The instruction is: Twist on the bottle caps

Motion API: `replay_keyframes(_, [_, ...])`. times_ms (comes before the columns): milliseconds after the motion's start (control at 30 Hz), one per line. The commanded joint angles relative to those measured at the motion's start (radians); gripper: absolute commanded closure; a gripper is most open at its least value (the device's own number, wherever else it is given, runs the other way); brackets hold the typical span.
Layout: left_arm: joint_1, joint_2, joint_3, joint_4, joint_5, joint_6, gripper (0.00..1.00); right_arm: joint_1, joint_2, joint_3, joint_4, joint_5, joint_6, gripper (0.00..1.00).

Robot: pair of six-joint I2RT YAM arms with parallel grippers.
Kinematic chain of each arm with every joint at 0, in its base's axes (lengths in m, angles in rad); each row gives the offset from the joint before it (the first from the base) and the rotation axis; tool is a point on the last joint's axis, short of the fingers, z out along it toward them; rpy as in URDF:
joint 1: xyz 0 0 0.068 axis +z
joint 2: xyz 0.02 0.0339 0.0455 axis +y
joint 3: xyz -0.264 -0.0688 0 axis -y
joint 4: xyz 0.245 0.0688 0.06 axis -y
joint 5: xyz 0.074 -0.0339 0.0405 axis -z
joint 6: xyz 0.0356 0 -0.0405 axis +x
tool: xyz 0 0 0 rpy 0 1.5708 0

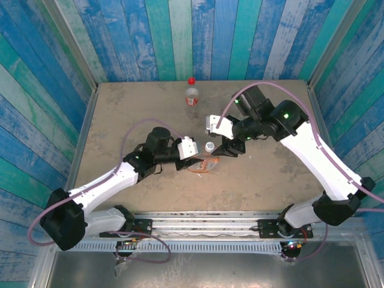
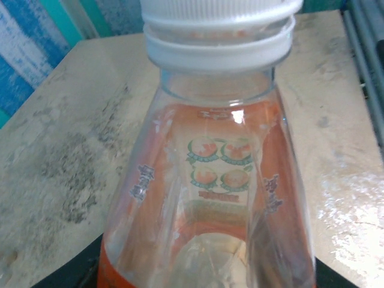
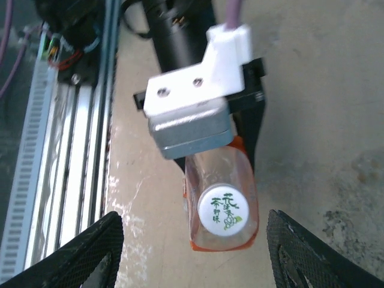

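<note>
Two capped bottles: slim bottle [image 1: 191, 96] with red cap [image 1: 191, 80] is standing far back on the table [image 1: 120, 114]; left end effector [image 1: 198, 159] is gripping the empty-looking orange bottle [image 2: 210, 198]; right end effector [image 1: 221, 150] is gaping open near its white cap [image 3: 222, 210].

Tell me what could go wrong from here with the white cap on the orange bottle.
1. The right gripper stands open around the white cap; if the cap is not fully threaded, it may sit loose.
2. The left gripper holds the orange bottle by its body; the thin wall might flex or slip under a twist.
</note>
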Motion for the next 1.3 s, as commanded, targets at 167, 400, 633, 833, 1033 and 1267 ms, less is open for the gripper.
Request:
replay_keyframes(167, [-0.001,-0.023,0.023,-0.036,0.074,0.033,0.49,0.027,0.112,0.101,-0.131,0.084,-0.172,0.5])
replay_keyframes(400, [-0.001,-0.024,0.018,-0.034,0.076,0.031,0.49,0.037,0.138,0.11,-0.147,0.074,-0.18,0.55])
replay_keyframes(633, [-0.001,-0.025,0.014,-0.023,0.076,0.029,0.49,0.04,0.159,0.116,-0.151,0.06,-0.175,0.58])
replay_keyframes(833, [0.0,-0.031,0.011,-0.021,0.076,0.03,0.49,0.043,0.171,0.116,-0.165,0.054,-0.174,0.63])
replay_keyframes(1033, [-0.001,-0.034,0.01,-0.018,0.073,0.03,0.49,0.043,0.18,0.122,-0.166,0.067,-0.17,0.76])
replay_keyframes(1267, [-0.001,-0.04,0.0,0.049,-0.084,-0.014,0.49,0.042,0.191,0.138,-0.115,0.136,0.075,0.91])
